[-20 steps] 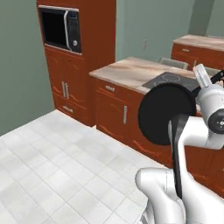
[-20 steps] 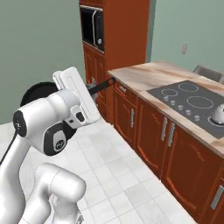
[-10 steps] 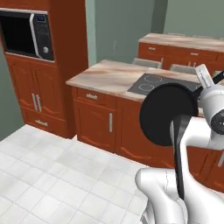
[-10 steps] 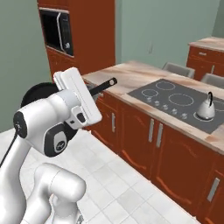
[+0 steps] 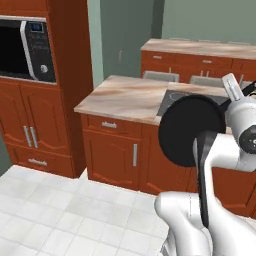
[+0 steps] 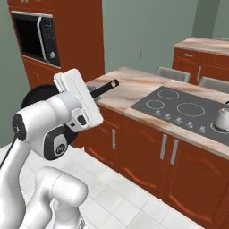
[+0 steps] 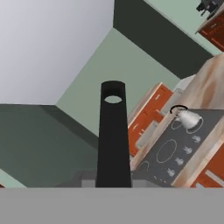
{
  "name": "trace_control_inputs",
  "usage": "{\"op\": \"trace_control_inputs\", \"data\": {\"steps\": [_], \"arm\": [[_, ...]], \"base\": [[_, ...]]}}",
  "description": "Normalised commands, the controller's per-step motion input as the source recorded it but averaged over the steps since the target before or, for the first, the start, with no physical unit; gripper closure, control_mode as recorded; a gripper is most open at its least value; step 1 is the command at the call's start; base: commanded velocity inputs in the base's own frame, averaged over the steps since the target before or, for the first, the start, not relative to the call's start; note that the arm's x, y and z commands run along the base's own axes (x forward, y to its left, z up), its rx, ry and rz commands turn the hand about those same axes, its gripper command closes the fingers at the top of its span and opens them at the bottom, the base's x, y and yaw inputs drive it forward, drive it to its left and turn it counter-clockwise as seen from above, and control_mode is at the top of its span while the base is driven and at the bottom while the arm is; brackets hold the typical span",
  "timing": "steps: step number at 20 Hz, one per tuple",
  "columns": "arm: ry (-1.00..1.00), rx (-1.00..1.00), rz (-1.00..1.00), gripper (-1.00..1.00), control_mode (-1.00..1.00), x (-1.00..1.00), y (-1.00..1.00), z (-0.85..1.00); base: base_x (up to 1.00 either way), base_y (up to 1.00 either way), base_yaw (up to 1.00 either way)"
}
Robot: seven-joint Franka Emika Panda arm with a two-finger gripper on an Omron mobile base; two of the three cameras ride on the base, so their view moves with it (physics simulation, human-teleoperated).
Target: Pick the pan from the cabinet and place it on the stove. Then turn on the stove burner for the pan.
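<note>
A simulated kitchen with reddish-brown wooden cabinets and a white tiled floor. A white robot arm holds a black frying pan (image 5: 191, 130) up in the air, well short of the counter (image 5: 125, 97) and clear of every surface. In the left base view the round body of the pan faces the camera almost flat-on, tipped up on edge in front of the arm. In the right base view the pan's long straight handle (image 6: 103, 86) sticks out past the white hand toward the counter, and part of the round pan body shows behind the arm's upper joint. The gripper (image 6: 91, 91) is closed on that handle, though the fingertips themselves are hidden behind the hand. In the hand view the handle (image 7: 113, 140) rises straight up from the bottom edge, with the hanging hole near its far tip.

The stove (image 6: 183, 109) is a flat dark grey cooktop set into the marble-patterned counter, with thin white rings and a row of small knobs along its near edge. A silver kettle (image 6: 222, 118) stands on its right side. A black microwave (image 5: 26, 49) is built into a tall cabinet column (image 5: 70, 75) at the left.
</note>
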Motion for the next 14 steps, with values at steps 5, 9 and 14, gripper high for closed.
{"op": "trace_control_inputs", "data": {"steps": [5,9,14], "arm": [[0.0,0.0,0.0,1.0,1.0,0.0,0.0,0.0],[0.0,0.0,0.0,1.0,1.0,0.0,0.0,0.0],[0.0,0.0,0.0,1.0,1.0,0.0,0.0,0.0]], "base": [[0.81,0.15,-0.3],[0.73,0.01,-0.28],[0.66,0.03,-0.27]]}}
